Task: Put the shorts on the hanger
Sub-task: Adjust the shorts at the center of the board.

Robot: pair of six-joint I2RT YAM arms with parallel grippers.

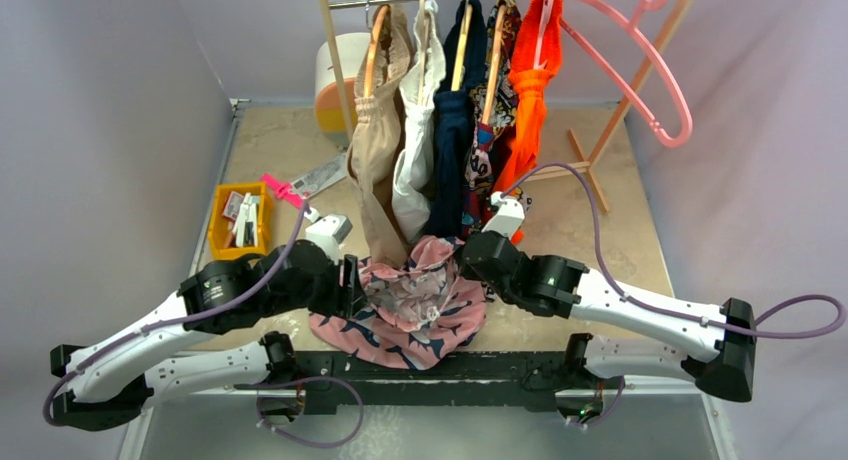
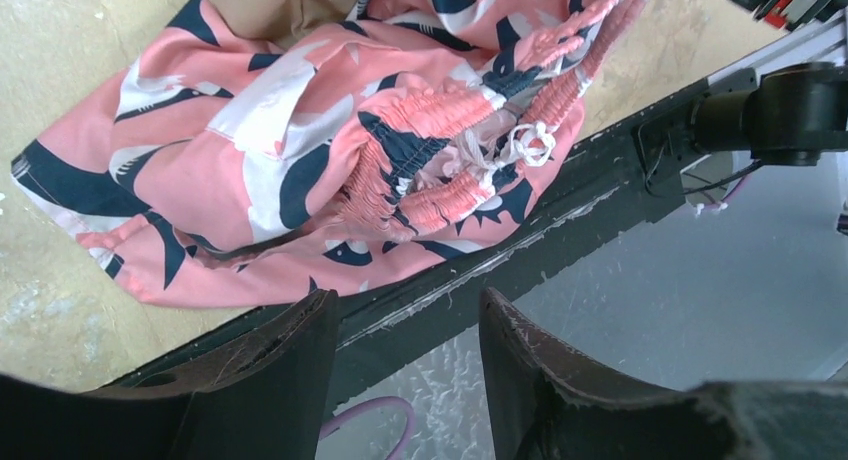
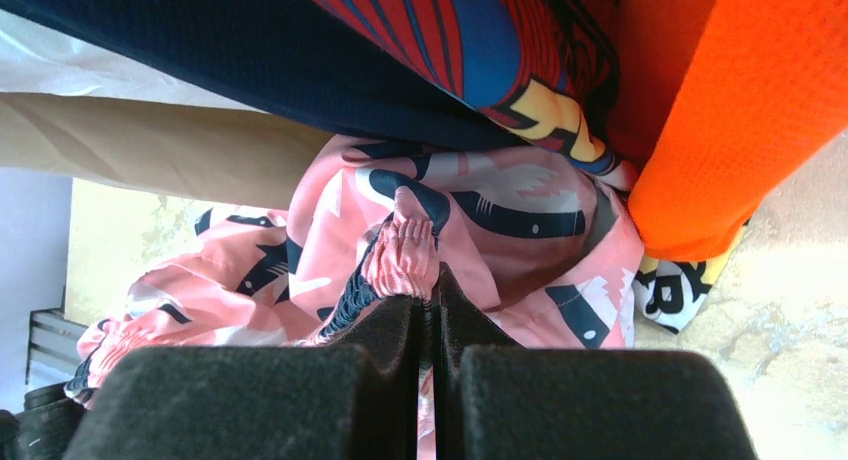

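Observation:
The pink shorts (image 1: 410,315) with the navy-and-white print lie bunched at the table's near edge, between my two grippers. My right gripper (image 1: 468,252) is shut on their gathered waistband (image 3: 405,250), with the fabric pinched between its pads (image 3: 425,295). My left gripper (image 1: 352,282) is open and empty at the left side of the shorts (image 2: 290,160). Its fingertips (image 2: 405,305) sit high above the left edge of the fabric. The large pink hanger (image 1: 650,70) hangs empty at the right end of the clothes rail, far from both grippers.
A wooden rack (image 1: 600,150) holds several garments on tan hangers, and a bright orange garment (image 1: 530,90) hangs just behind the shorts. A yellow bin (image 1: 240,220) stands at the left. A white and orange container (image 1: 335,80) stands at the back. The hanging clothes (image 3: 300,50) crowd my right gripper.

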